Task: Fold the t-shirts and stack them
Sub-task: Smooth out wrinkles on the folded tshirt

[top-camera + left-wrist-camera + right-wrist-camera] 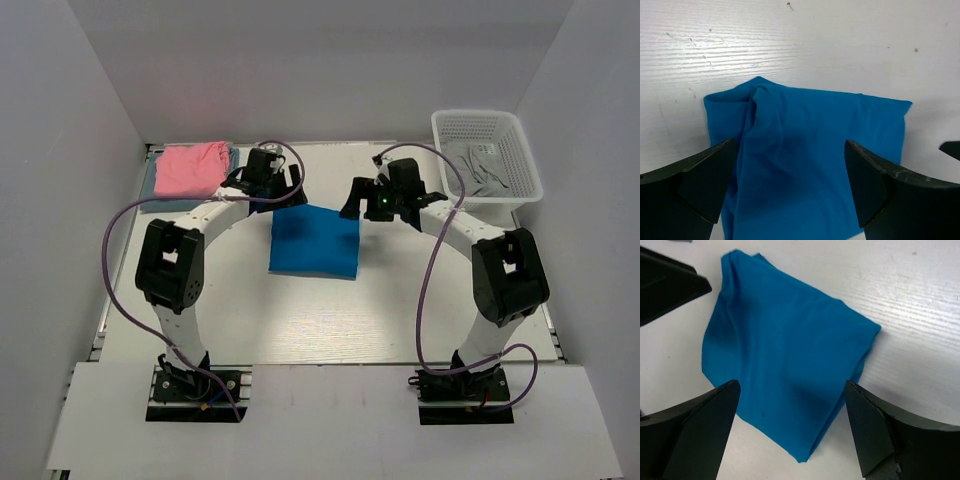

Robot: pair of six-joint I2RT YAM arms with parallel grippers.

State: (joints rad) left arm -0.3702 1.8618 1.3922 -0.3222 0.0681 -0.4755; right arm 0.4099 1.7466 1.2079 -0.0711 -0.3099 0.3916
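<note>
Now the blue t-shirt [314, 241] lies folded into a rough square in the middle of the table [330, 330], flat, with one far corner a little bunched. The left gripper [790, 150] and the right gripper [792, 387] hover over its far edge, each near one far corner. Both are spread wide and there is nothing between their fingers.

At the far left corner of the table the pink t-shirt [192, 168] lies folded on a grey-blue one [234, 162], of which only the edge shows. A white basket [445, 140] at the far right holds some grey cloth; I cannot tell what it is.

To my eye the folding of the blue one is finished and the stacking step is at hand. The next move asks for both grippers to go down, pinch the folded layers together at two corners, and carry the square to the left pile without letting the fold open. Soft cloth can sag and slip apart if only the top layer is caught.
</note>
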